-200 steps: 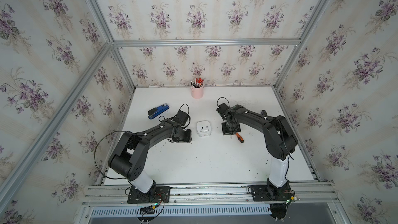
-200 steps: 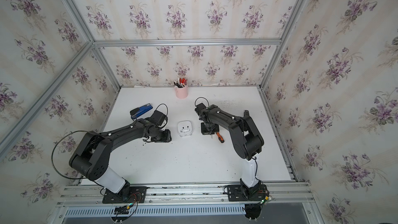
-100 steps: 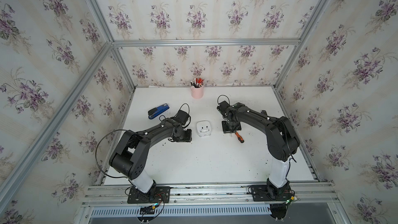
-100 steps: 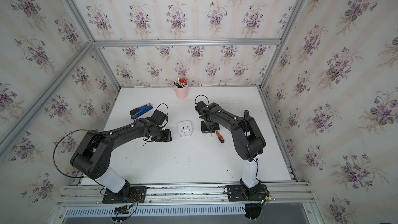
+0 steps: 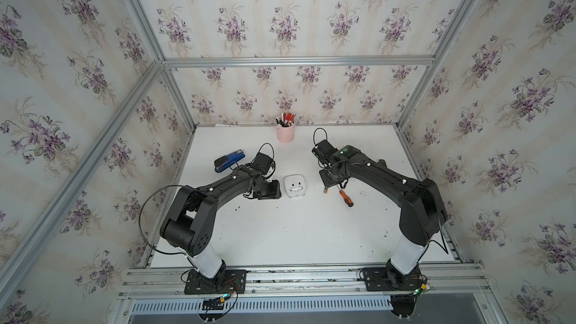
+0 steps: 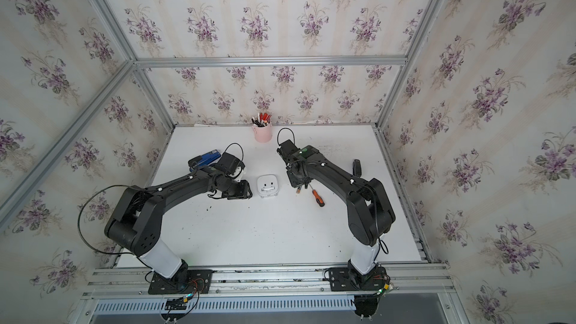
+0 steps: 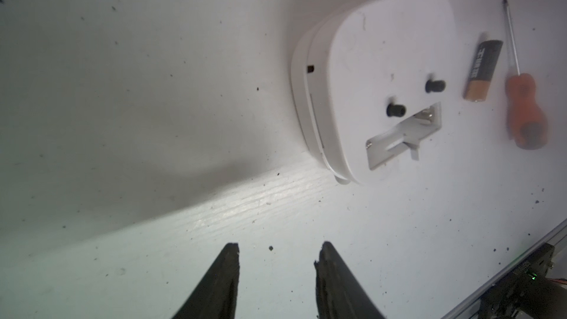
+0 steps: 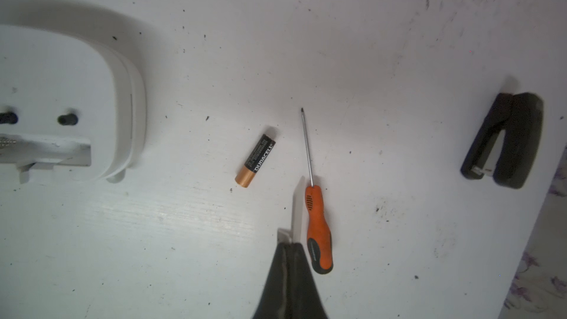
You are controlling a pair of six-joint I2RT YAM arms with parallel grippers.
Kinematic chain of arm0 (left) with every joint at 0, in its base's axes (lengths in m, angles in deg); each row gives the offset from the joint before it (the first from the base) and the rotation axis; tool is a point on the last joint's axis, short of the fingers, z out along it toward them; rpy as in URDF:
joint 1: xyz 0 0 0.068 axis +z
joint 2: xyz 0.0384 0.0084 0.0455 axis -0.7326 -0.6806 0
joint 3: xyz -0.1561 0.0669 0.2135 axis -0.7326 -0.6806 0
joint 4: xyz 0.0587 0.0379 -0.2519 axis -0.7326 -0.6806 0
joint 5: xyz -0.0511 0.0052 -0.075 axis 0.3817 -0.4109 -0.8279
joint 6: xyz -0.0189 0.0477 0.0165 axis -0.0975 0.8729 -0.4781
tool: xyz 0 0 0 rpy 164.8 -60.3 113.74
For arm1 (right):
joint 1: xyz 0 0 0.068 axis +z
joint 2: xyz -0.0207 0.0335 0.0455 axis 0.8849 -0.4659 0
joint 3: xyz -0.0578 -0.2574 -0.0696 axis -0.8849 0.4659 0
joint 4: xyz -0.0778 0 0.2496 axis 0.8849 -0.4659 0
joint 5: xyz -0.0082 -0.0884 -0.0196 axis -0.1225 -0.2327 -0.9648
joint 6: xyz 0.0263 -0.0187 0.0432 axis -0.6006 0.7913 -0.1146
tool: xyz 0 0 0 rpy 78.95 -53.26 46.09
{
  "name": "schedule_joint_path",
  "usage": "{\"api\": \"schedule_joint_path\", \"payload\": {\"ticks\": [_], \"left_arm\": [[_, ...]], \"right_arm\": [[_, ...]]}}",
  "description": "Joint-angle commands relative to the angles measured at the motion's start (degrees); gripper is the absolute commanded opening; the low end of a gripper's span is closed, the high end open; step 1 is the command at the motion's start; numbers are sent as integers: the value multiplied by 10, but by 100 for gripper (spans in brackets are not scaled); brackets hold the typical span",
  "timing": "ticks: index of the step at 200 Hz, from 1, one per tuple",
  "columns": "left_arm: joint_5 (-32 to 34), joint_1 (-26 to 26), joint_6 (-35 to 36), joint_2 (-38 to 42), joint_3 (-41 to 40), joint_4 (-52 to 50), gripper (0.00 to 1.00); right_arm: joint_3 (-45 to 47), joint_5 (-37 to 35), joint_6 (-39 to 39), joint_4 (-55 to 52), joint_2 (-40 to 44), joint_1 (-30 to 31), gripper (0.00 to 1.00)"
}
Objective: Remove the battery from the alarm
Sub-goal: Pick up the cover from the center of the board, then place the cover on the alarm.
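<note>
Left gripper (image 7: 277,250): jaws partly apart with nothing between them. The two dark fingers (image 7: 225,274) hang over bare table. In both top views it sits just beside the alarm (image 5: 270,190) (image 6: 241,190).

Right gripper (image 8: 290,245): jaws pressed together. A thin white plastic strip (image 8: 297,210) stands out from between the tips.

Alarm (image 5: 294,186) (image 6: 268,186): lies dial down and back up, between the two grippers and nearer the left one. Seen from the left wrist (image 7: 377,87), the back carries two dark knobs and an uncovered slot with a metal contact. Its edge also shows from the right wrist (image 8: 61,87).

Battery (image 8: 255,161): out of the alarm, lying flat on the table just ahead of the right gripper's tips, between them and the alarm and touching neither. It has a black body and a copper end. It also shows from the left wrist (image 7: 483,72) and, small, in both top views (image 5: 325,191) (image 6: 298,191).

Screwdriver (image 8: 317,228) (image 5: 346,197) (image 6: 318,197): the orange handle lies just beside the right gripper's fingers, with the shaft running forward past the battery.

Black stapler (image 8: 503,142) (image 6: 357,167): well apart from the right gripper, on the side away from the alarm.

Blue stapler (image 5: 229,160) (image 6: 204,160): beyond the left gripper, on the side away from the alarm.

Pen cup (image 5: 285,134) (image 6: 262,134): against the back wall, well apart from both grippers.

Table (image 5: 296,238): white and speckled with dark crumbs.
</note>
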Motion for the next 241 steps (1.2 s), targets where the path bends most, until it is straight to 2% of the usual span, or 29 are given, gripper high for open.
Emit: {"api": "schedule_joint_path", "payload": {"ticks": [1, 45, 110, 168, 241], "left_arm": [[-36, 15, 2, -1, 9, 0, 47], [-53, 48, 13, -20, 45, -12, 47], [-72, 80, 26, -62, 80, 6, 47], [-100, 99, 30, -108, 104, 30, 47], [-146, 102, 27, -166, 150, 39, 46]], "right_arm": [[16, -44, 89, 50, 21, 8, 0], [96, -36, 219, 186, 63, 44, 0], [147, -53, 358, 289, 82, 110, 0], [197, -35, 443, 365, 88, 128, 0], [185, 8, 491, 384, 39, 147, 0]]}}
